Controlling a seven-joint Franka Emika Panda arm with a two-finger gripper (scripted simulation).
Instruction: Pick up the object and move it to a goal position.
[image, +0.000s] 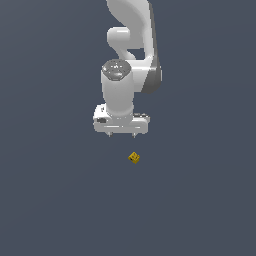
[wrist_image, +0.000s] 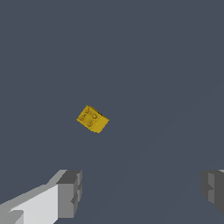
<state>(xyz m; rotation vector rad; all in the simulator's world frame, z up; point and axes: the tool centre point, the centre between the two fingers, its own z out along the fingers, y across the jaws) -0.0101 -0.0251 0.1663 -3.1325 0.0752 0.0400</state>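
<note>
Exterior view: the white arm's tool (image: 121, 135) points down over the dark tabletop (image: 50, 200), and the tiny yellow cube (image: 133, 158) lies apart from it at about five o'clock. Wrist view: the fingers (wrist_image: 70, 194) are spread wide and hold nothing, with the cube (wrist_image: 92, 119) clear of them, nearer this finger.

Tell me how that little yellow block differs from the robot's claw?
The yellow block is tiny; the claw is far bigger. The block is bright yellow with dark marks, while the claw is white with grey fingertips. The block lies free and turned askew; the claw hangs open, touching nothing. Both are seen against the same plain grey ground.
</note>
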